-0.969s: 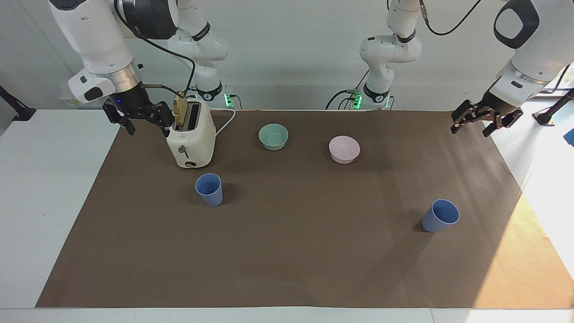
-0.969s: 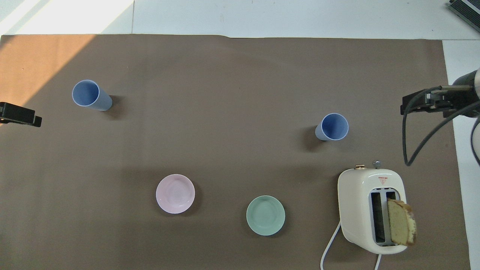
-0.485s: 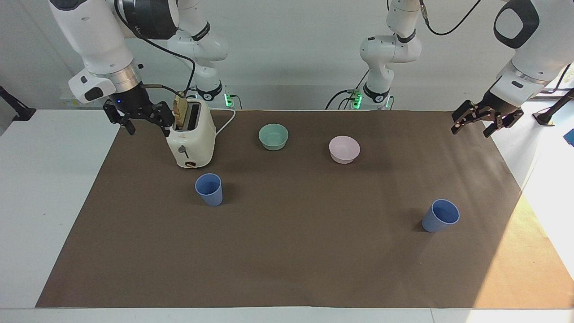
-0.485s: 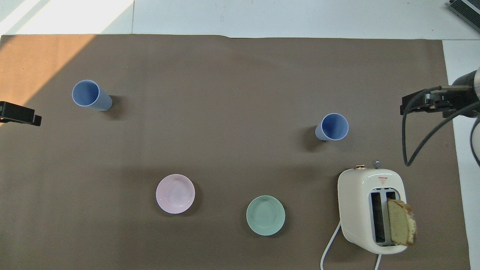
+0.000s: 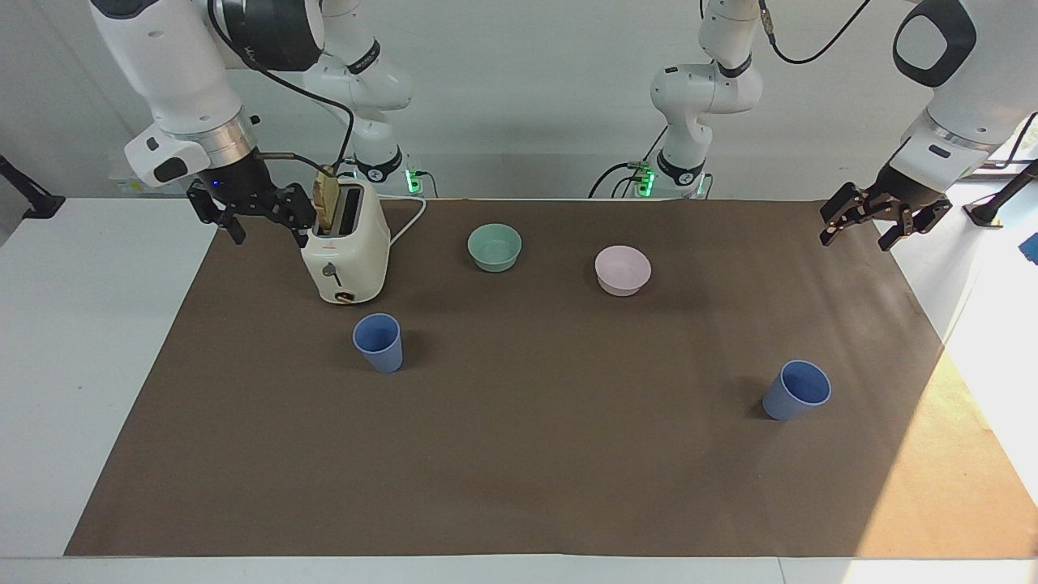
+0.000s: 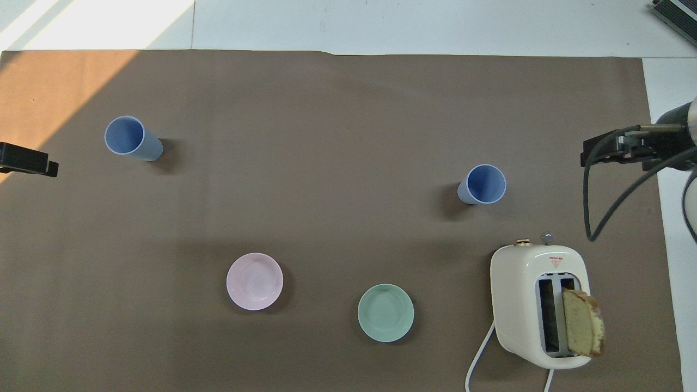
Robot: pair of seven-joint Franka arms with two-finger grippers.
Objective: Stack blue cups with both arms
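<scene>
While both blue cups point(image 5: 378, 341) point(image 5: 796, 390) stand empty, left pincer point(image 5: 874, 219) and right pincer point(image 5: 253, 212) gape wide.

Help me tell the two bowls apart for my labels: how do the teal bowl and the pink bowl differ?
Colour: the teal bowl is pale green-blue, the pink bowl pale pink. Place: the teal bowl sits toward the right arm's end, by the toaster; the pink bowl sits toward the left arm's end. The teal bowl is also slightly nearer the robots. Both are small, round, upright, empty, and rest on the brown mat.
</scene>
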